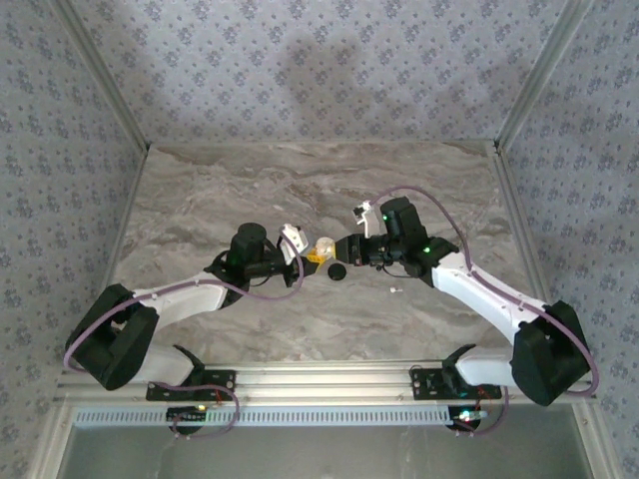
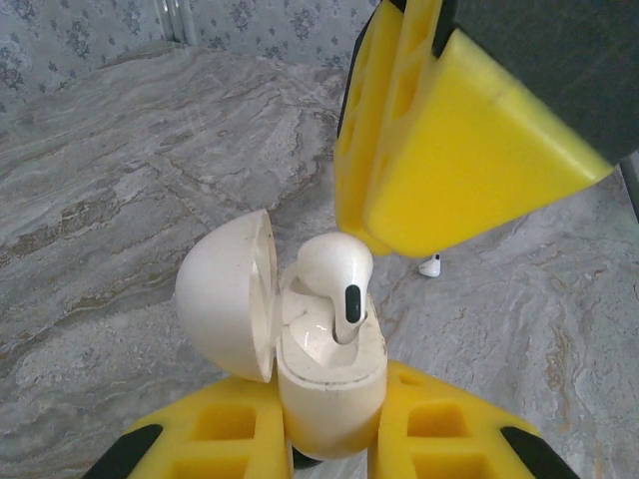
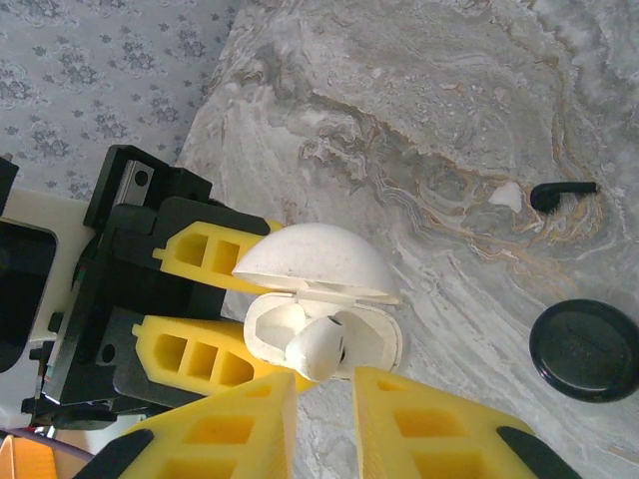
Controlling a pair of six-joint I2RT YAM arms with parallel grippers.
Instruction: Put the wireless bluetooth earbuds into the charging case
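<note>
Left hand (image 3: 240,299): clenched on open charging case (image 2: 329,384).
Seated earbud (image 3: 319,349): stem down in case.
Right hand (image 3: 324,384): closing, beside case.
Loose earbud (image 2: 430,265): on worktop (image 2: 120,150) beyond case, likely nearer right hand.

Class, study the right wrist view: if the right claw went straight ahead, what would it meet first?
Probably the earbud sticking out of the open charging case, held in the left claw.

Top camera overhead, far; both wrists close, sharing charging case (image 2: 329,394)
</note>
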